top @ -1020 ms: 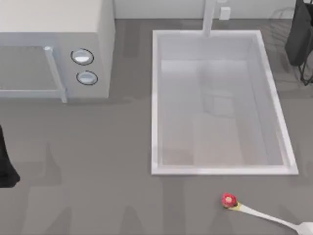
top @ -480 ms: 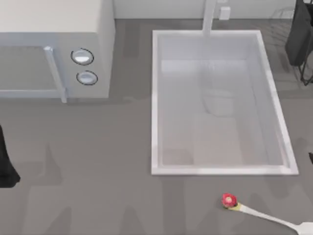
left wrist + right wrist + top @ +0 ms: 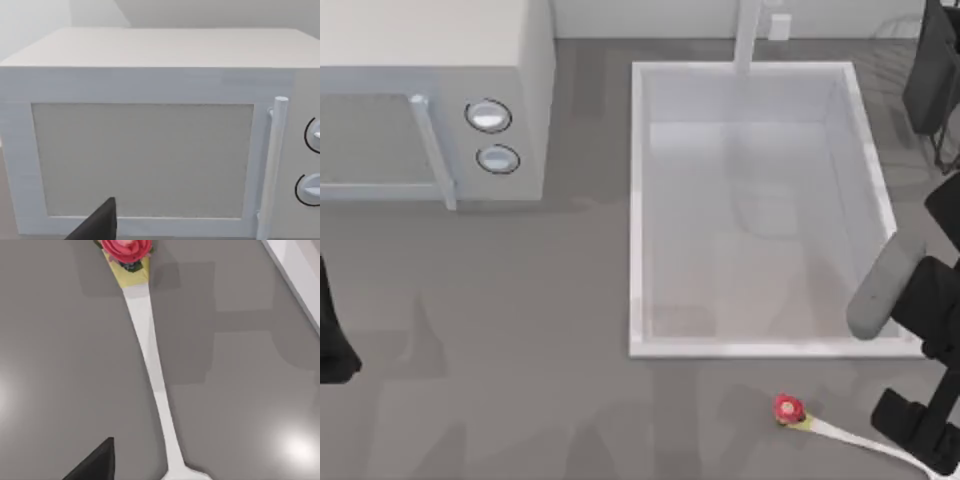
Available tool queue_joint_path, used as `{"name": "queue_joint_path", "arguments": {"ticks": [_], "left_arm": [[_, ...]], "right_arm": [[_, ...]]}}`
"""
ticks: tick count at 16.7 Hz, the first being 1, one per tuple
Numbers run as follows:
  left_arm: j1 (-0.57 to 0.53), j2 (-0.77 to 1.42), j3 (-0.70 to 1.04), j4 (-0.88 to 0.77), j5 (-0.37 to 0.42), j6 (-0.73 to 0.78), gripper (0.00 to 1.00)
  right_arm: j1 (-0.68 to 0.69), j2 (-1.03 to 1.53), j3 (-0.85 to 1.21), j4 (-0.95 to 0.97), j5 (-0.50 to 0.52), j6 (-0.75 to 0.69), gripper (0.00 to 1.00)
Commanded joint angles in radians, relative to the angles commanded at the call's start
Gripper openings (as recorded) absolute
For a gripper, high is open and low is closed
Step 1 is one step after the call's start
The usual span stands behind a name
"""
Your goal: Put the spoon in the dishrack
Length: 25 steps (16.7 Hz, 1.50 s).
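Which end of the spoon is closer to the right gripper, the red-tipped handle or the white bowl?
The white bowl end of the spoon: it runs under the right gripper at the table's lower right, while the yellowish, red-tipped handle points away, toward the left.

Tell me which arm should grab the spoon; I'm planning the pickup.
Right. Its gripper is over the spoon handle at the table's right front, with the dishrack on that side too. The left arm sits parked at the far left.

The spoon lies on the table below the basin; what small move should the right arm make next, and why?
Probably lower the right gripper onto the spoon handle. It is above the handle's bowl end, near the top view's lower right corner, and the spoon lies flat, ungrasped; the dishrack is at the upper right. The left arm is parked at the left edge.
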Motion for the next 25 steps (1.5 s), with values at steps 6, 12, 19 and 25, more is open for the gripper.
{"name": "queue_joint_path", "arguments": {"ticks": [6,12,19,25], "left_arm": [[0.0,0.0,0.0,0.0,0.0,0.0,1.0],[0.0,0.0,0.0,0.0,0.0,0.0,1.0],[0.0,0.0,0.0,0.0,0.0,0.0,1.0],[0.0,0.0,0.0,0.0,0.0,0.0,1.0]], "right_arm": [[0.103,0.245,0.175,-0.164,-0.003,-0.091,1.0],[0.101,0.249,0.175,-0.163,-0.002,-0.093,1.0],[0.108,0.376,0.036,0.107,-0.002,-0.089,1.0],[0.111,0.459,-0.056,0.275,-0.002,-0.086,1.0]]}}
